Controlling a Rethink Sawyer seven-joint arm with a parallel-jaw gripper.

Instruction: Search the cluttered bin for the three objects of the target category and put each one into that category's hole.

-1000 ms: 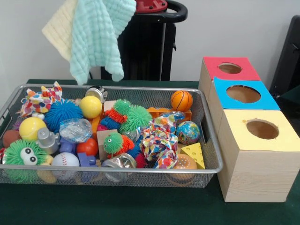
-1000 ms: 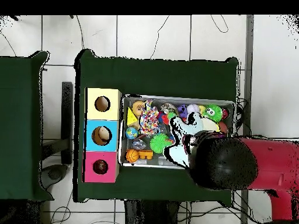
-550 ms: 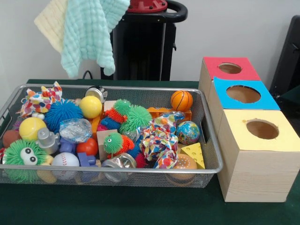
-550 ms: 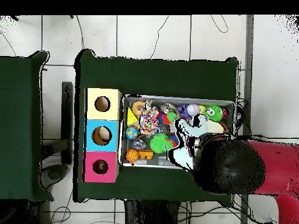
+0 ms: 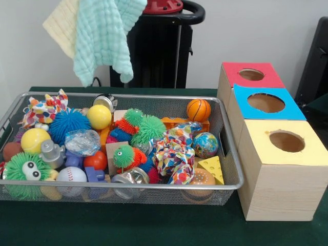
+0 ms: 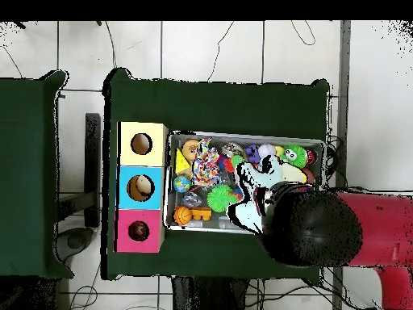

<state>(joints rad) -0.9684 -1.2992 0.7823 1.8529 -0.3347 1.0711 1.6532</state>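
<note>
Gripper itself not visible in either view: in front view it sits above the pic's top edge, in overhead view it's hidden under the red/black arm, so can't tell how wide it is or what it grips. Directly beneath where it must be, a mint cloth hangs from the top edge, clear of everything, w/ a pale yellow cloth just beside and partly behind it; lower hems of both are well above the wire bin, over its far left part in front view. Overhead shows the pale fabric spreading out from under the arm's black head, over the bin end farthest from the boxes. Bin contents below the cloths: yellow ball, blue spiky ball, green fuzzy toy w/ eyes, baseball. Further from the cloths, toward the boxes: mini basketball, globe ball, cheese wedge; all lying in the clutter, untouched by the arm. Three wooden boxes stand in a row just beside the bin's other end, well apart from the cloths: red-top box, blue-top box, yellow-top box, each w/ one round hole on top. Overhead: smth pale visible inside the blue box's hole; can't tell what.
</note>
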